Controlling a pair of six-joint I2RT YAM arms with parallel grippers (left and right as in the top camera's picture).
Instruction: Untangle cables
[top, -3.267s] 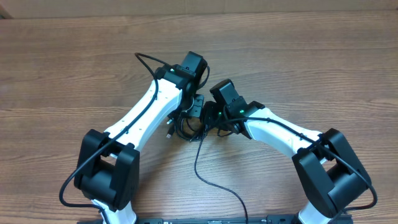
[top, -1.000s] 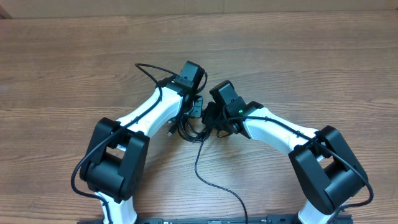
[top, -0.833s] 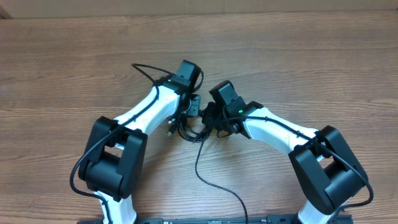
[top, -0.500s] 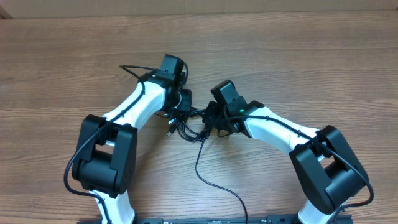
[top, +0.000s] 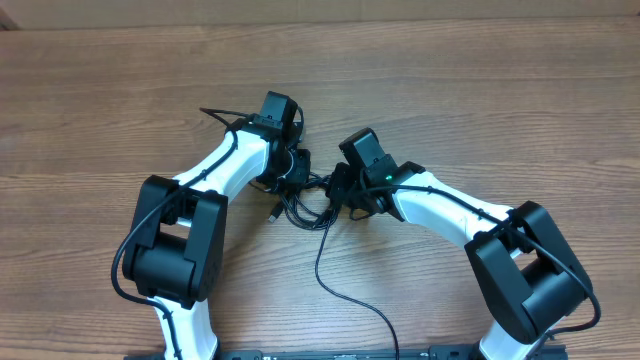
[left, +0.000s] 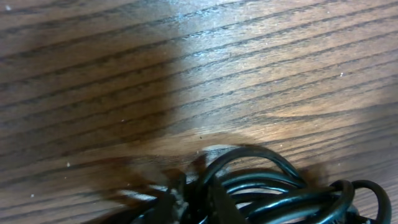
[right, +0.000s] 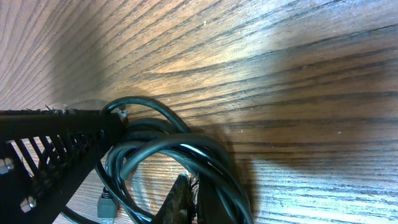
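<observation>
Cables (top: 306, 208) bunched between left tool (top: 296, 172), right tool (top: 338, 190); tips obscured, grip state unclear.

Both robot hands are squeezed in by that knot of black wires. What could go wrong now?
The left gripper and right gripper crowd the cables, so they might bump each other. Pulling could tighten the tangle instead of freeing it. The long tail trails toward the robot's base and might snag.
</observation>
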